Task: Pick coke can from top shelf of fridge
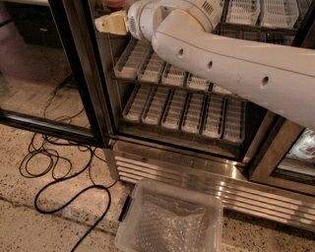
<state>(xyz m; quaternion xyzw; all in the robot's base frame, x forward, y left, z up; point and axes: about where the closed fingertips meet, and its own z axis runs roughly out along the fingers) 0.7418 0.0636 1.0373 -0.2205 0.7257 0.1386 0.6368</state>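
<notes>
Small red-orange coke can (114, 3) barely shows at top edge, inside black-framed glass-door fridge (81, 74), just above cream two-finger gripper (111, 23); grip state I cannot tell. I'd raise, centre, squeeze gently.

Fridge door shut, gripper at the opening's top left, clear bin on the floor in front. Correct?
No: the camera view shows the fridge door swung open. The gripper is at the opening's top left, the clear bin on the floor in front.
</notes>
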